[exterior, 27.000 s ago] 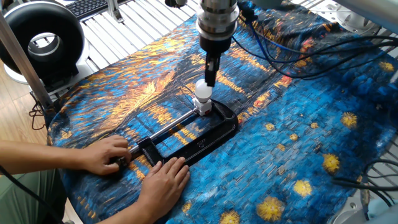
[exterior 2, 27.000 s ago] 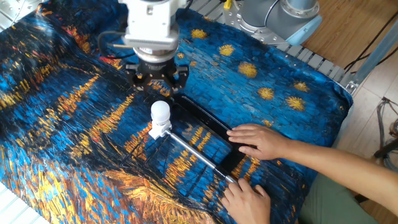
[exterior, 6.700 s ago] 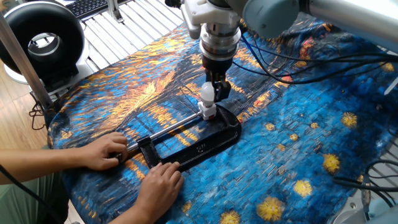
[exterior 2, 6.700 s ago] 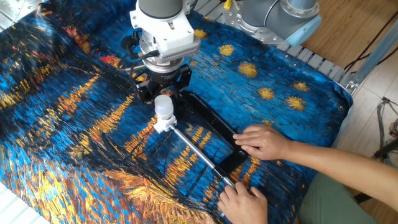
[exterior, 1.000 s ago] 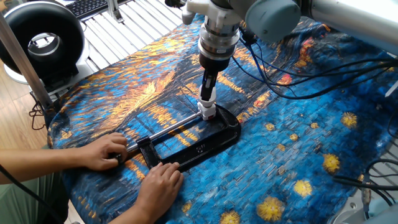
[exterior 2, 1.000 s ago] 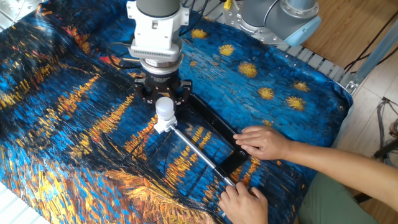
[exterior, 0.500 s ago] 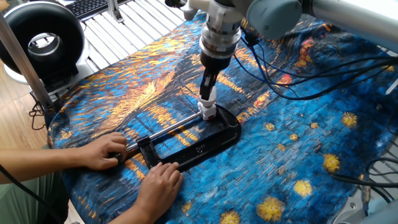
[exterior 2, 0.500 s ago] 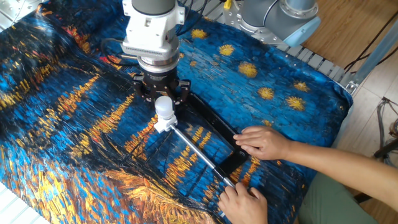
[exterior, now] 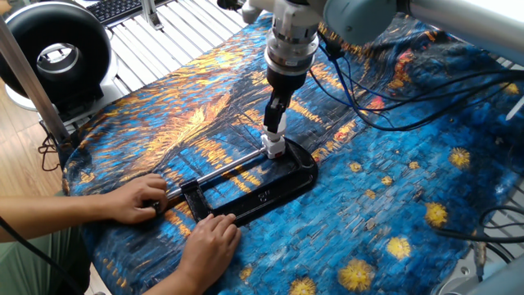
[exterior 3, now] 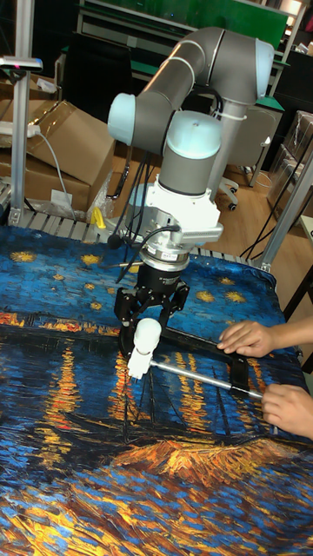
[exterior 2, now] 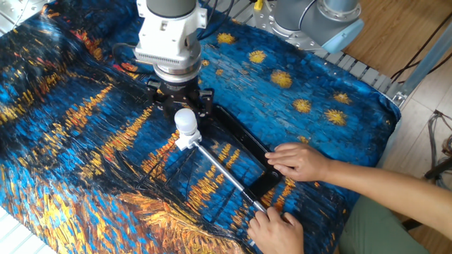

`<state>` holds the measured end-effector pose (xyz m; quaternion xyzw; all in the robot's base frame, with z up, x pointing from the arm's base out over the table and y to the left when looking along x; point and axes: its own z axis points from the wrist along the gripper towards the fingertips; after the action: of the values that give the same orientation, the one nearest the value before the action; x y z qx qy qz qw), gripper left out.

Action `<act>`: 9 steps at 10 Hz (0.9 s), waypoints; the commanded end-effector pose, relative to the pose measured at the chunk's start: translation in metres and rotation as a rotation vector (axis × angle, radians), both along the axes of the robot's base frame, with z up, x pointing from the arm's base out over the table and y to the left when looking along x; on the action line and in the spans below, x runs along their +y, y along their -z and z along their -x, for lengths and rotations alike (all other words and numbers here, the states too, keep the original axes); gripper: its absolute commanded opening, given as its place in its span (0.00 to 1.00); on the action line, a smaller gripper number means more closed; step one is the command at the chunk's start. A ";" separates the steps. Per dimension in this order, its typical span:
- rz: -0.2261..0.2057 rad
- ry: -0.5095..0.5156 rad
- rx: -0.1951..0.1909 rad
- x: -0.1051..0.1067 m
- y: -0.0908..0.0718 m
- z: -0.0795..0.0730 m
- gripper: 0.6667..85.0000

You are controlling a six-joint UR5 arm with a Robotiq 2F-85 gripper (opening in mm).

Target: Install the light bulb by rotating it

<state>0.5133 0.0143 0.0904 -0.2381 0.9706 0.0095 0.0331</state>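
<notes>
The smooth, frosted white light bulb [exterior 2: 185, 119] stands upright in a small white socket block [exterior 2: 183, 143], held in a black metal clamp [exterior: 270, 184] on the desk with painted blue-and-gold cloth [exterior 2: 63, 120]. The black gripper [exterior 3: 153, 306] is around the bulb; whether it grips I cannot tell

This is a robotics lab or workshop. A grey robot arm [exterior 3: 196, 78] stands on a table [exterior 2: 367, 70] of ribbed metal slats, spread with a blue and orange painted cloth [exterior: 393, 188]. Loose cables [exterior: 385, 90] trail across it. Behind are cardboard boxes [exterior 3: 61, 143], metal frame posts [exterior 3: 19, 104], a green board [exterior 3: 226, 16] and an office chair [exterior 3: 248, 139]. A keyboard [exterior: 115, 8] and a round black fan [exterior: 53, 53] sit nearby.
</notes>
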 end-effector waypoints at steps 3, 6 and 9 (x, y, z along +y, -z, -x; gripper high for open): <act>0.014 -0.172 0.038 -0.001 -0.006 0.004 0.81; 0.012 -0.340 0.031 0.009 -0.013 0.003 0.80; 0.043 -0.537 -0.001 0.009 -0.014 -0.003 0.80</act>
<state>0.5111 0.0193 0.1011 -0.4223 0.9063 0.0006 0.0153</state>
